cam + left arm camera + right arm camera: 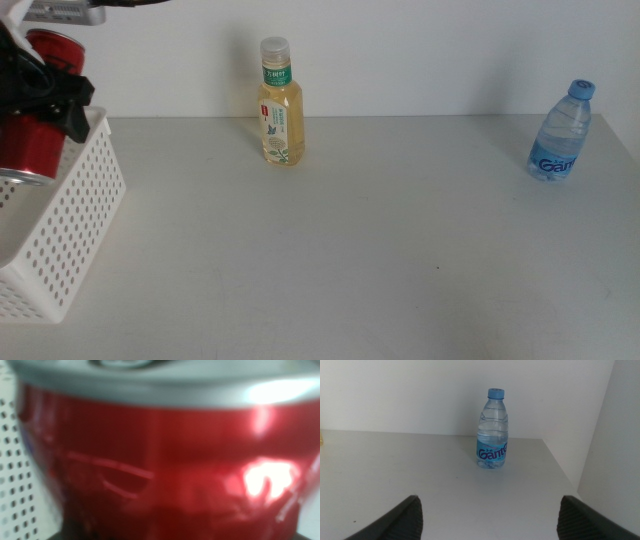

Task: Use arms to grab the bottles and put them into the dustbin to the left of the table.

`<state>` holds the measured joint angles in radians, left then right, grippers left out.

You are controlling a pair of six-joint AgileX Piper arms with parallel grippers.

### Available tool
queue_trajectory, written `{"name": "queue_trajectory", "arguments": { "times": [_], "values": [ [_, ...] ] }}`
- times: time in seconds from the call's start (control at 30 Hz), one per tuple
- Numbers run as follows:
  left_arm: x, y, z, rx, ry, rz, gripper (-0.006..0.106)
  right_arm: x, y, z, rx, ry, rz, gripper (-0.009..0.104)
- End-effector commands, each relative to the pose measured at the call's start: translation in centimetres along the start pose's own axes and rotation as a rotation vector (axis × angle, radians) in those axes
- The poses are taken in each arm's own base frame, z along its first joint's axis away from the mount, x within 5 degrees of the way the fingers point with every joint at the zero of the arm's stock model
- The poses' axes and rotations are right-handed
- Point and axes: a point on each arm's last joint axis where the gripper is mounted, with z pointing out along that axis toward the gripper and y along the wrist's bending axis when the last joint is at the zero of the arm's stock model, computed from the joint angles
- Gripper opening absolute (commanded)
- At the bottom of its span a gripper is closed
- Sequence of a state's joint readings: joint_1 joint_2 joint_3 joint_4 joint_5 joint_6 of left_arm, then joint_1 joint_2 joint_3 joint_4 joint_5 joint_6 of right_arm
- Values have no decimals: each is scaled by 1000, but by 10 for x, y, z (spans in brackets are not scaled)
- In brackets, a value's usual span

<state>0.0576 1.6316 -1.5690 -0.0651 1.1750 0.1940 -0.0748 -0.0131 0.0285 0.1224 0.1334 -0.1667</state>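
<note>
The dustbin (60,230) sits at the table's (360,260) 9 o'clock edge. Directly above it, the left gripper (45,95) is clamped on the red can (35,130), which fills the left wrist view. Advice: confirm the can is centred over the opening, then part the jaws. At 12 o'clock stands the tea bottle (280,105); at 2 o'clock, the water bottle (560,135). The right gripper (487,520) waits, jaws apart, facing the water bottle.

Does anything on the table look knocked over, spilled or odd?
Nothing stands out. The yellow tea bottle and clear blue-capped water bottle stand upright; the left gripper holds the red can tilted over the white perforated basket.
</note>
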Motion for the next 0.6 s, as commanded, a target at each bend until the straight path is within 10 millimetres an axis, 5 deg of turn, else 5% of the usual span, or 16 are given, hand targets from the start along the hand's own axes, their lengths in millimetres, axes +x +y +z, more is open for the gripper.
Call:
{"name": "queue_trajectory", "arguments": {
  "times": [0.0, 0.3, 0.57],
  "values": [
    [-5, 14, -27, -19, -111, -17, -2, -11, -2, -3, 21, -101, -18, 75],
    [4, 73, 8, -64, -18, -96, -2, -11, -2, -3, 21, -101, -18, 75],
    [4, 84, 34, -54, 44, -72, -2, -11, -2, -3, 21, -101, -18, 75]
  ]
}}
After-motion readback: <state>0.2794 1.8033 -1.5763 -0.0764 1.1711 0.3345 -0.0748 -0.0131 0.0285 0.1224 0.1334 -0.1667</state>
